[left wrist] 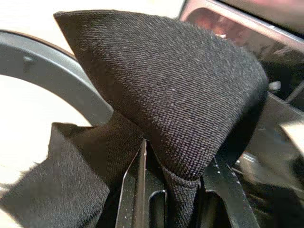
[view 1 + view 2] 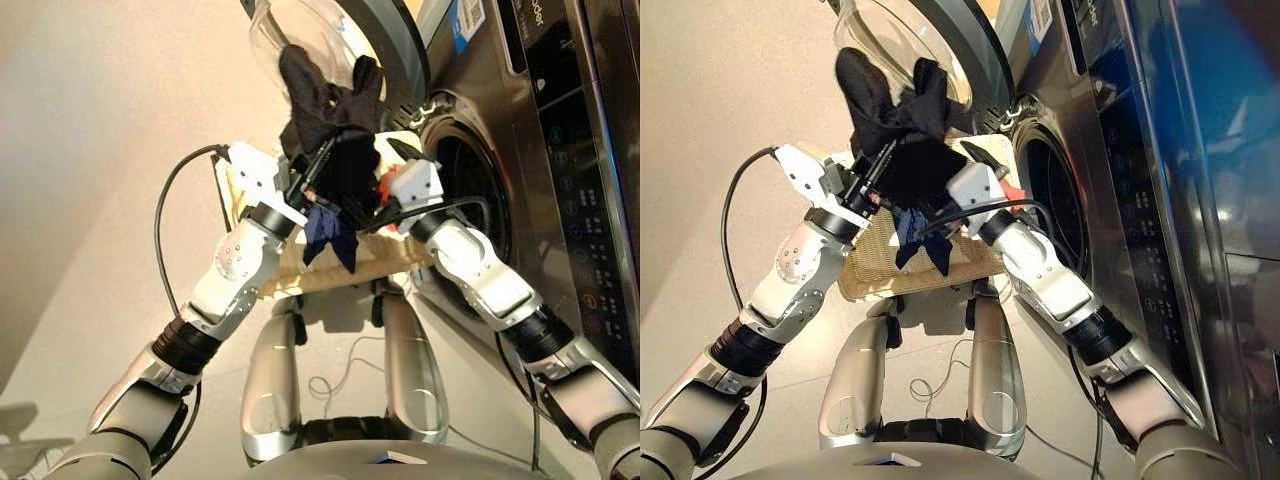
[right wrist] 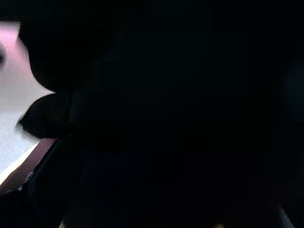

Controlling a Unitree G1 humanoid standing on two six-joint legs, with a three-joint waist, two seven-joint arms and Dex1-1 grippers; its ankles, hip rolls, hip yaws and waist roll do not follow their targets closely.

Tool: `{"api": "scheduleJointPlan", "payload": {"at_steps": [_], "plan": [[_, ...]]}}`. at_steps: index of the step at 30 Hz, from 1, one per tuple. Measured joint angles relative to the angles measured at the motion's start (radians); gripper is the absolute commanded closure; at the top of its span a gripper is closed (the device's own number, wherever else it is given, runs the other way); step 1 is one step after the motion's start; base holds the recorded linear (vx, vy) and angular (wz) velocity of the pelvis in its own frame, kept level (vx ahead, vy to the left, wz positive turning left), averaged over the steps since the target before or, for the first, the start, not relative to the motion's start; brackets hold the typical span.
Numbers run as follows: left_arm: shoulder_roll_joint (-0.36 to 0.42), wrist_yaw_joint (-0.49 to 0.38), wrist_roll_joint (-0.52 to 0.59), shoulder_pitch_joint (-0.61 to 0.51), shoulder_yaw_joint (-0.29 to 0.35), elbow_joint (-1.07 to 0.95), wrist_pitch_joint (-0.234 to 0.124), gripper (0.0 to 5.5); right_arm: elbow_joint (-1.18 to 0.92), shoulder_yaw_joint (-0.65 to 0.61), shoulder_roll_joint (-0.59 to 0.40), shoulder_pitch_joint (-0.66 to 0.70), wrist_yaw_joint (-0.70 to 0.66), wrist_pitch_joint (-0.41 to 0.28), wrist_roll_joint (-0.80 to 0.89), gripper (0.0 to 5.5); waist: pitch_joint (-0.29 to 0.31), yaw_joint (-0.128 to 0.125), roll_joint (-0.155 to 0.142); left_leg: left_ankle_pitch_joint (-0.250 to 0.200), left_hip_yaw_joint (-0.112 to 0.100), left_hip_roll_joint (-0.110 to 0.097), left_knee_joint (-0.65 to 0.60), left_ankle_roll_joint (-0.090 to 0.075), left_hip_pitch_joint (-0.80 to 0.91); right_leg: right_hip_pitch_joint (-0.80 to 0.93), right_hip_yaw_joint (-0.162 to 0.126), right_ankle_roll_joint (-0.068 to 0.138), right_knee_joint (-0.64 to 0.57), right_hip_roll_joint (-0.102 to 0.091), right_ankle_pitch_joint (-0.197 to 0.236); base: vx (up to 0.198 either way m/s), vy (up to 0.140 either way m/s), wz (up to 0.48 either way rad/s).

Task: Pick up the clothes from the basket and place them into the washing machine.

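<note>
The left gripper (image 1: 183,190) is clamping its jaws on the black garment (image 2: 325,100), holding it up at upper centre of the frame before the open door (image 2: 385,45). The right gripper (image 2: 385,205) is pressing into the same dark cloth; whether its jaws are closed cannot be told. The navy garment (image 2: 328,235) is hanging below, over the basket (image 2: 330,280). The washing machine (image 2: 560,150) is filling the right side.

We stood in a home laundry corner — a dark grey front-loading washing machine (image 2: 1120,190) with its porthole door (image 2: 930,50) swung open, a cream wicker basket (image 2: 880,262) of clothes beside it, on a plain beige floor (image 2: 710,90).
</note>
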Motion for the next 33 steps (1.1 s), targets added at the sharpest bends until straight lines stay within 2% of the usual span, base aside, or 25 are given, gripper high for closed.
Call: {"api": "scheduleJointPlan", "payload": {"at_steps": [8,14,15,16,21,22,23,27,33], "plan": [[0.002,-0.001,-0.046,-0.015,-0.003,0.001,0.025,5.50,0.096,0.039,0.072,-0.096,-0.015,0.001,-0.043,0.00,0.000,0.000,0.001,0.000,0.011,0.002,0.001,-0.001,0.007,0.000,0.011,-0.003,0.003,0.003,0.003,0.000,0.000,0.000],[0.003,-0.001,-0.048,-0.023,-0.002,0.001,0.028,5.50,0.099,0.042,0.093,-0.111,-0.028,0.001,-0.047,0.00,-0.001,0.001,0.006,0.000,0.012,0.002,0.002,-0.001,0.008,0.000,0.012,-0.003,0.003,0.003,0.003,0.000,0.000,0.000],[0.003,0.000,-0.048,-0.024,-0.002,0.001,0.028,5.50,0.099,0.042,0.093,-0.111,-0.031,0.001,-0.047,3.75,-0.001,0.000,0.007,0.000,0.012,0.002,0.001,-0.001,0.008,0.000,0.012,-0.003,0.003,0.003,0.003,0.000,0.000,0.000],[0.002,0.000,-0.048,-0.025,-0.002,0.001,0.028,5.50,0.099,0.042,0.093,-0.111,-0.032,0.001,-0.047,5.50,-0.001,0.000,0.007,0.000,0.012,0.002,0.001,-0.001,0.008,0.000,0.012,-0.003,0.003,0.003,0.003,0.000,0.000,0.000],[0.002,0.001,-0.045,-0.025,0.001,0.001,0.028,5.50,0.099,0.041,0.087,-0.103,-0.033,0.001,-0.048,5.50,-0.001,0.000,0.009,0.000,0.012,0.007,0.001,-0.001,0.003,-0.005,0.011,-0.003,0.003,0.003,0.003,0.000,0.000,0.000],[0.002,0.002,-0.043,-0.025,0.001,0.001,0.028,3.99,0.099,0.035,0.083,-0.096,-0.035,-0.002,-0.048,5.50,-0.001,0.000,0.009,0.000,0.012,0.008,0.001,-0.001,0.003,-0.005,0.011,-0.002,0.003,0.003,0.003,0.000,0.000,0.000],[0.002,0.002,-0.039,-0.025,-0.002,0.001,0.028,0.00,0.098,0.023,0.084,-0.079,-0.040,-0.005,-0.056,5.50,-0.001,0.000,0.010,0.000,0.011,0.008,0.001,-0.001,0.003,-0.005,0.011,-0.002,0.003,0.003,0.002,0.000,0.000,0.000],[0.005,0.016,-0.033,-0.014,0.003,0.008,0.032,0.00,0.085,-0.027,0.085,0.018,-0.056,-0.070,-0.067,5.50,0.000,0.000,0.016,0.000,0.009,0.007,0.000,-0.001,-0.002,-0.008,0.009,-0.002,0.002,0.003,0.002,0.000,0.000,0.000],[0.004,0.024,0.037,0.008,-0.015,0.021,0.033,0.00,0.087,-0.090,0.066,0.166,-0.079,-0.074,-0.086,5.50,0.001,-0.003,0.020,-0.001,0.007,0.007,0.001,-0.001,-0.003,-0.008,0.007,-0.001,0.003,0.002,0.002,0.000,0.000,0.000]]}}
